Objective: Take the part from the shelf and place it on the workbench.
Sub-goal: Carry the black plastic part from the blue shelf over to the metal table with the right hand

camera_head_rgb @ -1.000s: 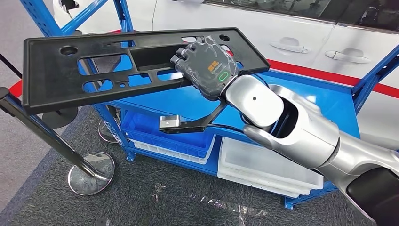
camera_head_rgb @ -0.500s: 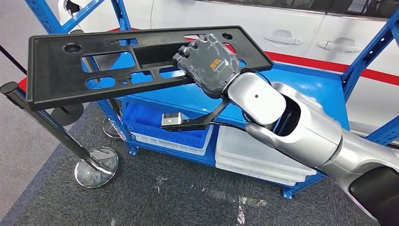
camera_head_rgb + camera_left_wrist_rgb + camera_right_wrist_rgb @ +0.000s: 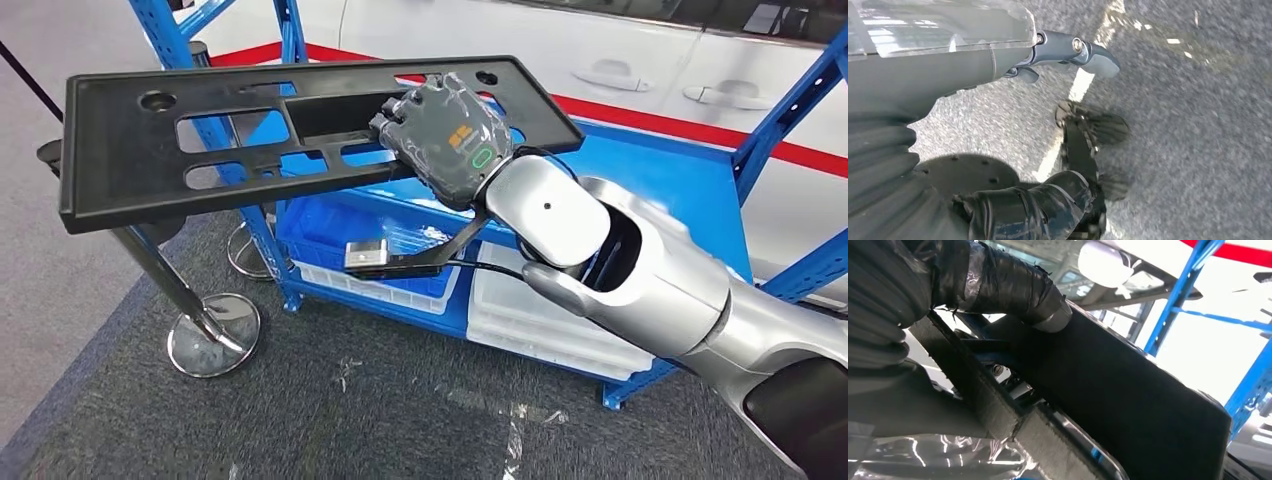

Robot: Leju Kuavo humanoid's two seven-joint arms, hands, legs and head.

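The right hand [image 3: 445,140] is clamped on the near long edge of a flat black panel [image 3: 130,150], its grey back facing up and its fingers curled over into one of the cut-outs. From close behind the wrist, the taped dark fingers [image 3: 1013,285] press against the panel's [image 3: 1128,405] black underside. The panel is held in the air, roughly level and slightly tilted, reaching from the hand far out to the left, above the blue shelf [image 3: 650,180] and clear of it. Under the shelf's top sit a blue bin [image 3: 330,235] and, to its right, a white tray [image 3: 540,320]. A chrome post [image 3: 205,325] with a round foot stands on the grey carpet to the left. A white car [image 3: 620,60] stands behind the shelf. The left hand [image 3: 1013,55] hangs over grey floor with nothing in it, thumb out straight.
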